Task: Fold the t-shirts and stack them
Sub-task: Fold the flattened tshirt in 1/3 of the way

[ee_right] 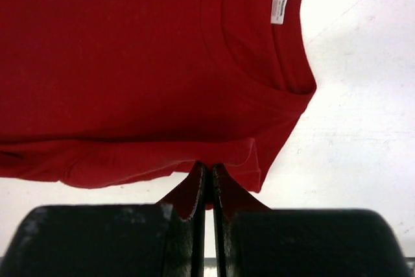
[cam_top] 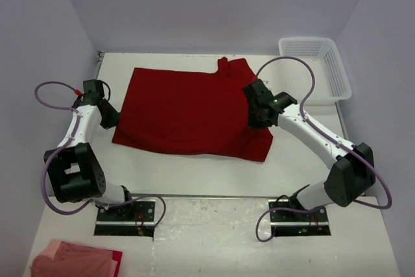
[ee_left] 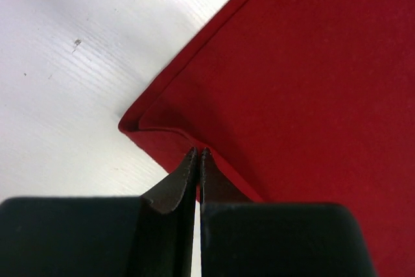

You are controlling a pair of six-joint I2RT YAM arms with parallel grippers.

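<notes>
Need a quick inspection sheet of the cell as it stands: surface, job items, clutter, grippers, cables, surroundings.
Surface: white table, a few small dark specks in the left wrist view.
Job's things: one red t-shirt spread flat mid-table, white neck label showing.
Clutter: white mesh basket at the far right corner; pink and red cloth heap at the near left, what it is unclear.
Grippers: left gripper shut on the shirt's left hem corner; right gripper shut on its near edge, at the near sleeve.
Cables: purple cables loop off both arms, no snag seen.
Surroundings: plain pale walls on three sides.
</notes>
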